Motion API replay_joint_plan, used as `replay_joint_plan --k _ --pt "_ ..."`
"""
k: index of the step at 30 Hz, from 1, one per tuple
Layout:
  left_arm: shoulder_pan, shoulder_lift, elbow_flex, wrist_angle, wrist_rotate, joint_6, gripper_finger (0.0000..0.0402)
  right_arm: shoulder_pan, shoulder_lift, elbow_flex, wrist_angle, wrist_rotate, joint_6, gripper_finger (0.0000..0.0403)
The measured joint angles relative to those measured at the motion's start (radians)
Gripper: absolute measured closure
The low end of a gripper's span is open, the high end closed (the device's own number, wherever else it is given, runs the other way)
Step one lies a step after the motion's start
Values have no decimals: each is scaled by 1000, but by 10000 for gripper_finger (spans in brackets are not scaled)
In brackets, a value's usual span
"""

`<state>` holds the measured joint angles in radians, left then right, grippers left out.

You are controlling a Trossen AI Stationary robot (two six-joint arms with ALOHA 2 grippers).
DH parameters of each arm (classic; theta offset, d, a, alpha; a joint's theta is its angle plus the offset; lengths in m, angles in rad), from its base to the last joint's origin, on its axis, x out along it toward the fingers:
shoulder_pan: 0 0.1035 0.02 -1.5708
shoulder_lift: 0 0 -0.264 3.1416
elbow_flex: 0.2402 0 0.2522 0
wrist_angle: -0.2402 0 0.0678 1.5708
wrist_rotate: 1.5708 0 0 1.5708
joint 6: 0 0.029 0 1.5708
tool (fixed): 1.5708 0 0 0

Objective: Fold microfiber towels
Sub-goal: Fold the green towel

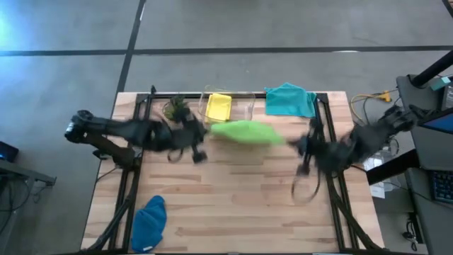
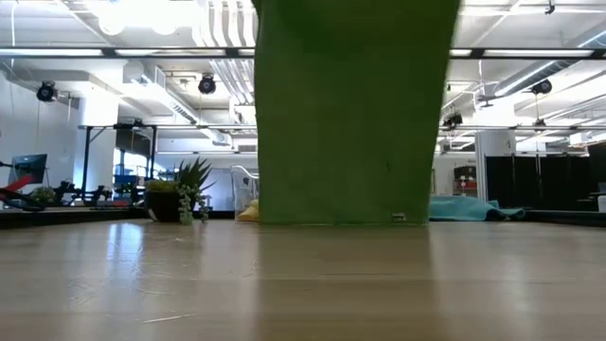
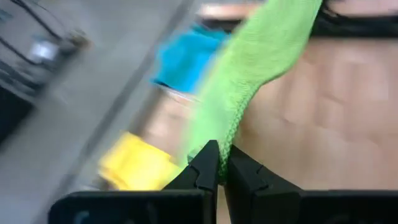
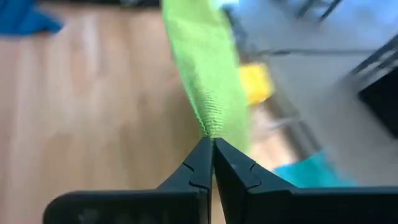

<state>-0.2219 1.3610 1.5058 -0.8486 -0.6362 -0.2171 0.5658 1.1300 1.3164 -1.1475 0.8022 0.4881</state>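
The lime green towel (image 1: 244, 132) is stretched between my two grippers over the table's middle. In the low view it hangs as a broad sheet (image 2: 355, 114) whose lower edge reaches about down to the tabletop. My left gripper (image 1: 207, 139) is shut on its left end, and my right gripper (image 1: 294, 143) is shut on its right end. The yellow towel (image 1: 218, 106) lies in the clear bin at the far edge. The teal towel (image 1: 290, 99) lies crumpled at the far right. The dark blue towel (image 1: 150, 223) lies bunched at the near left corner. My left gripper pinches the green towel's left end (image 3: 219, 144) between its two fingers, at an edge or corner. The cloth runs away from the fingertips toward the other arm, lifted off the table there. My right gripper pinches the green towel's right end (image 4: 210, 132) between its two fingertips, at an edge or corner. The cloth runs from there toward the left arm and hangs below the held edge.
A small potted plant (image 1: 177, 108) stands at the far edge, left of the clear bin (image 1: 244, 106). Black frame rails run along the table's left (image 1: 131, 170) and right (image 1: 340, 191) sides. Bare wood (image 1: 241, 198) lies between the arms and the near edge.
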Motion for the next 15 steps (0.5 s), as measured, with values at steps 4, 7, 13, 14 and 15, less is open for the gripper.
replay_joint_plan --k 4,7,13,14,15 --pt "-154 75 -111 8 55 -218 401 193 85 -170 34 6 336 395" --pt "-248 144 -195 49 110 -385 401 316 156 -275 139 -11 560 395" --pt "-361 283 -339 342 233 -573 401 454 308 -403 433 -123 807 394" --pt "-370 306 -353 390 256 -594 401 466 334 -406 465 -134 834 394" --pt "-376 327 -360 420 277 -621 401 476 359 -406 496 -141 856 394"
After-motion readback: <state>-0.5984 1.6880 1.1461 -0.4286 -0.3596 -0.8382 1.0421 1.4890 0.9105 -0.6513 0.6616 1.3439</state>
